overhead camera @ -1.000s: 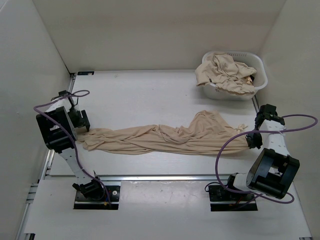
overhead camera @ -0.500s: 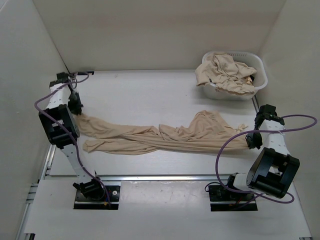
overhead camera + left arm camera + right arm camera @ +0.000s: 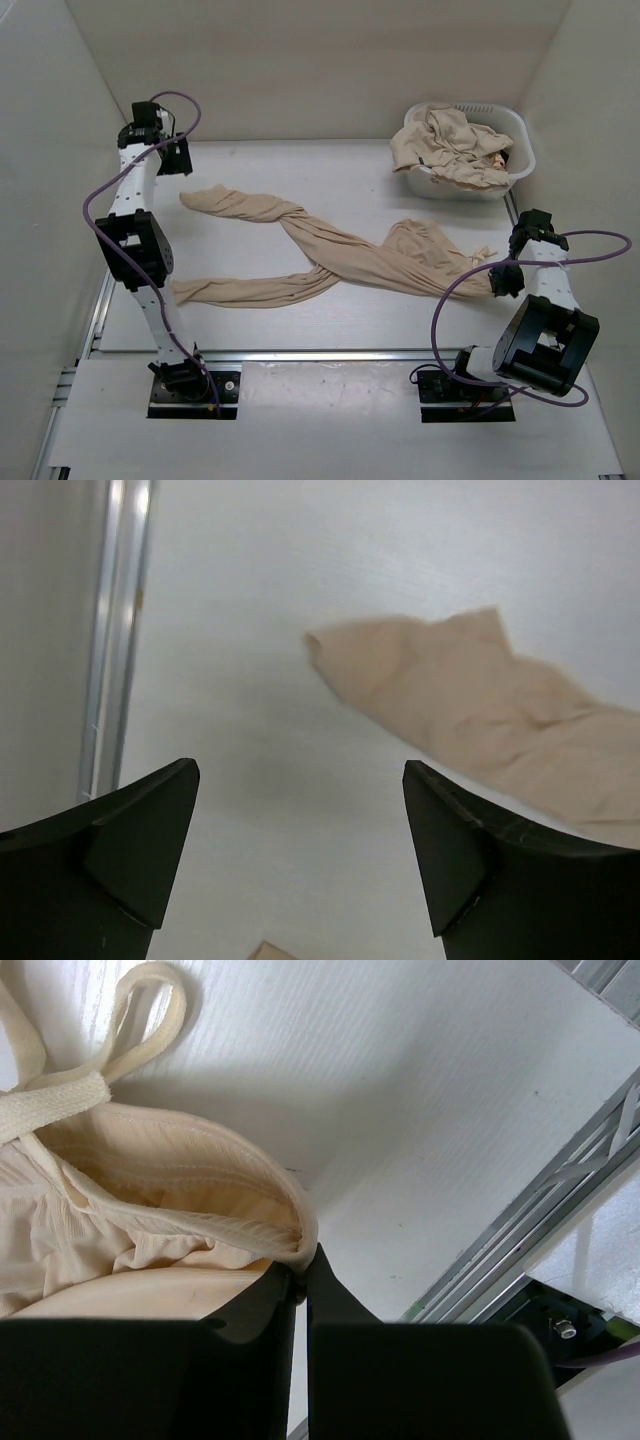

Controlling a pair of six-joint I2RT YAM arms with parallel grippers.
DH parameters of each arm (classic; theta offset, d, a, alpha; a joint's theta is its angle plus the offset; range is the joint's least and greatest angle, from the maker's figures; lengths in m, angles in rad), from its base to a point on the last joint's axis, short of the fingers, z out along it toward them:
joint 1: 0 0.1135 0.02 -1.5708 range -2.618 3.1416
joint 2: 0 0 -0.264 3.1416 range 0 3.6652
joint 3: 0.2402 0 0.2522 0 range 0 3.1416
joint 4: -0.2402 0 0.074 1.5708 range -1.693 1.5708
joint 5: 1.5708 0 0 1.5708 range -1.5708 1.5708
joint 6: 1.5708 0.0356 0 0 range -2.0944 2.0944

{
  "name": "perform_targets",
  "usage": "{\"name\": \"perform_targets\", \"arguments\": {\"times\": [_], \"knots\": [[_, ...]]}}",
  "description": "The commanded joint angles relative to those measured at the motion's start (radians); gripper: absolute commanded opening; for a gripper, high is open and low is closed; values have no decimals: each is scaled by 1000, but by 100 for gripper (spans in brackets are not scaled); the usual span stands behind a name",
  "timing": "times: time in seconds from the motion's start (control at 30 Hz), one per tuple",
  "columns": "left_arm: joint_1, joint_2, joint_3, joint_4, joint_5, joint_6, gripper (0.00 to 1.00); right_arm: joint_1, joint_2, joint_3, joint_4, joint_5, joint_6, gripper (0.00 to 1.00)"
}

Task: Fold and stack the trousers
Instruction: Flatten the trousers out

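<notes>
I see the trousers (image 3: 380, 260) lying flat on the table (image 3: 300, 170), in the middle of the top view. Their 2 legs open to the left: 1 leg ends at the upper left, the other at the lower left. The waist is at the right side, and there the right gripper (image 3: 300, 1260) is pinching the waistband between its closed fingers. The left gripper (image 3: 300, 770) is at the upper left, near the end of the upper leg, with its fingers wide and nothing between them. In the upper right, a white basket (image 3: 515, 135) holds more beige trousers (image 3: 450, 145), crumpled.
</notes>
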Motion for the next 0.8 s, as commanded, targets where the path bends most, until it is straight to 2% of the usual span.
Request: {"name": "perform_targets", "arguments": {"times": [0.0,0.13,0.23,0.3,0.47,0.67,0.77], "knots": [[11,-125,-166,-30,28,0,95,-5,-5,-3,25,-31,-8,0],[2,-280,-412,-39,68,0,92,-5,-5,-3,25,-52,-8,0],[-9,-311,-541,-21,10,0,92,-5,-5,-3,34,-52,-8,0],[-9,-298,-553,17,-2,0,92,-5,-5,-3,34,-52,-8,0],[-9,-199,-358,54,56,0,92,-5,-5,-15,34,-52,-18,0],[-43,86,-111,54,56,0,92,-5,7,-43,43,-52,-18,0],[-52,208,-11,54,88,0,97,-5,31,-23,30,-42,-27,0]]}}
